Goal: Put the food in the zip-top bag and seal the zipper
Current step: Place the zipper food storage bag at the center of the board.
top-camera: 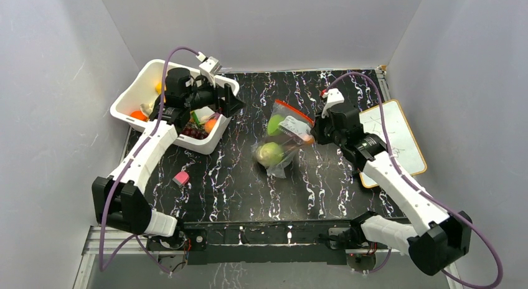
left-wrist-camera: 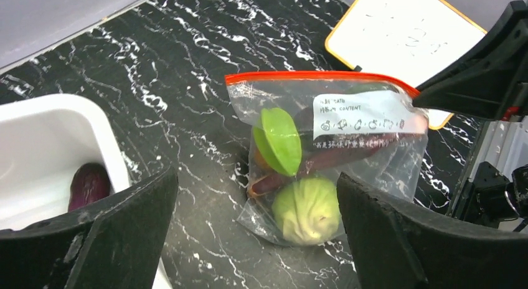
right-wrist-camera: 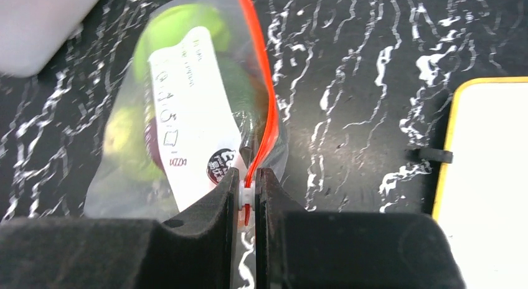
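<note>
The clear zip-top bag stands in the middle of the black marbled table, holding a pale-green cabbage, a green piece and a dark red eggplant. Its red-orange zipper runs along the top edge. My right gripper is shut on the zipper's white slider at the strip's right end. My left gripper is open and empty above the white bin's right rim, left of the bag; in its wrist view the bag lies beyond the fingers.
A white bin at the back left holds more toy food, including an orange piece and a purple piece. A small pink block lies front left. A whiteboard lies at the right.
</note>
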You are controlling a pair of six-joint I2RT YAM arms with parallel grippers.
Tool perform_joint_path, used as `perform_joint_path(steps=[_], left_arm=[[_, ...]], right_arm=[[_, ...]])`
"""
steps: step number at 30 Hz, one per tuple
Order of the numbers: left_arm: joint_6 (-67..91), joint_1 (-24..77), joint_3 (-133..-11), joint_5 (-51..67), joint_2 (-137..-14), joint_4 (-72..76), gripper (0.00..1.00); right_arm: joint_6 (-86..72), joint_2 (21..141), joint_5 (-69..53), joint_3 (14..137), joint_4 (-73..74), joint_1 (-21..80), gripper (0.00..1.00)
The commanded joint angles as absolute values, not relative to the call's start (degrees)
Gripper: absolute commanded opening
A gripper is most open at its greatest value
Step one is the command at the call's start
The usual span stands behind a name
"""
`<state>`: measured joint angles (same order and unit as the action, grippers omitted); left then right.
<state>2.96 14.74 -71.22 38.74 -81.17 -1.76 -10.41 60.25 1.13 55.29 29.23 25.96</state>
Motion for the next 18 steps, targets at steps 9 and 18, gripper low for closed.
perform_joint_path(steps=[9, 18], left_arm=[[3.23, 14.74, -67.68, 32.32, -72.22, -4.58, 0.98], [9.03, 14.81, -67.98, 22.40, -69.54, -9.44, 0.98]], right_arm=[[-9.92, 68.62, 10.09, 58.05, 15.84, 23.03, 0.20], [-11.39, 63.22, 6.91, 61.52, 20.65, 23.02, 0.93]])
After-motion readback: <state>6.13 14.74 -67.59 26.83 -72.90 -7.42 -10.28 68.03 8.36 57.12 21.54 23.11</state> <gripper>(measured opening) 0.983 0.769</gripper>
